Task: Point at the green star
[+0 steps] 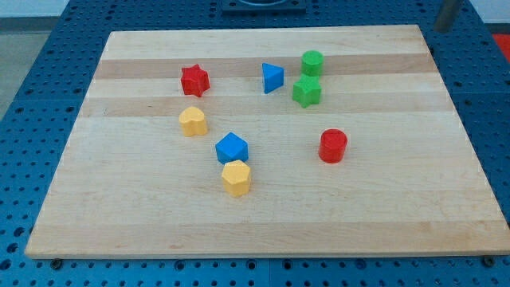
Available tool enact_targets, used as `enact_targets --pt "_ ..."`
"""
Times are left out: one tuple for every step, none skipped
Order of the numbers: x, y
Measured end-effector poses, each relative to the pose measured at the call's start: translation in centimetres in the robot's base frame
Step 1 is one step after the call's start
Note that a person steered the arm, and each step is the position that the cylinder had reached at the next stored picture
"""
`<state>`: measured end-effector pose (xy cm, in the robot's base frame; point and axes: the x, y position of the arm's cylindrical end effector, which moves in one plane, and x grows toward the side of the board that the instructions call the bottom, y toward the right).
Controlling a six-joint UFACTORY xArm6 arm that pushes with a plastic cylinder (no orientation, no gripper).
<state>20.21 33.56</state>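
- Worktop (263, 231): a pale wooden board is lying on a blue perforated base and is carrying eight small blocks.
- Green star (306, 91): the task's block is sitting toward the top edge, right of centre; a green cylinder (311, 62) is standing just beside it on the top-edge side, apparently touching it.
- Blue triangle (272, 77): this block is lying near the star, on its left.
- Red cylinder (333, 146): this one is standing well apart from the star, toward the bottom edge and slightly right.
- Remaining blocks: a red star (194, 80) is sitting toward the top-left corner, a yellow block (192, 121) below it, and a blue block (232, 147) with a yellow hexagon (236, 177) just beside it near the middle.
- Tool: my tip is not showing on the board; only a blurred dark shape (449, 14) is appearing beyond the top-right corner, so its state cannot be told.
- Step in hand: judging from this layout, the approach is not yet begun.
- Next move: the tip is probably needing to come in from the top-right corner and stop close to the star's open right side, avoiding the green cylinder.
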Motion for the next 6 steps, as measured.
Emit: enact_targets --pt "0.0 0.0" --pt "0.9 -1.8" --pt "4.5 -7.0" --pt "7.7 -11.0" --pt "10.2 -13.4" --pt "13.0 -15.6"
